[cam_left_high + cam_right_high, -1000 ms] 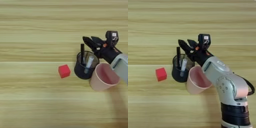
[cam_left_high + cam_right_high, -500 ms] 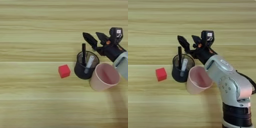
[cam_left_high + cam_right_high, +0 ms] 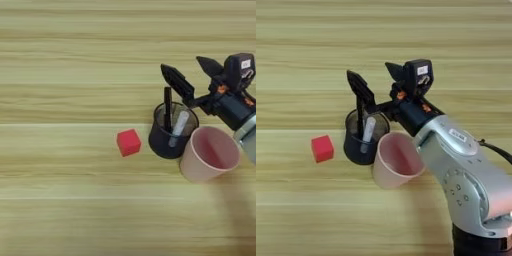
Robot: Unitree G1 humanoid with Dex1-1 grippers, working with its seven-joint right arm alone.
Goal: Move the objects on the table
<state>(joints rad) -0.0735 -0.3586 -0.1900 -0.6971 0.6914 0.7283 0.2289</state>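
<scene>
Left eye view: the table (image 3: 60, 60) fills the frame. The red cube (image 3: 129, 142) sits near centre, alone on the wood. At its 3 o'clock, just beside it but apart, stands a dark holder (image 3: 172, 131) with the black marker (image 3: 168, 108) upright inside and a pale, light-tipped stick leaning next to it. The pink cup (image 3: 210, 153) stands at the holder's 4 o'clock, its rim touching or nearly touching the holder; which cannot be told. The gripper (image 3: 192, 75) hangs at the holder's 1 o'clock, fingers spread wide and empty, one finger ending just above the marker's top, the other pointing towards 11 o'clock further right. Right eye view: the same layout is seen shifted left. The cube (image 3: 322, 148) lies at the 9 o'clock side, the holder (image 3: 364, 132) at its 3 o'clock, the marker (image 3: 360, 119) upright within. The cup (image 3: 397, 160) sits at the holder's 4 o'clock, against the silver forearm (image 3: 466, 175), which enters from the 5 o'clock corner. The gripper (image 3: 373, 79) is wide open, holding nothing, above and behind the holder.
</scene>
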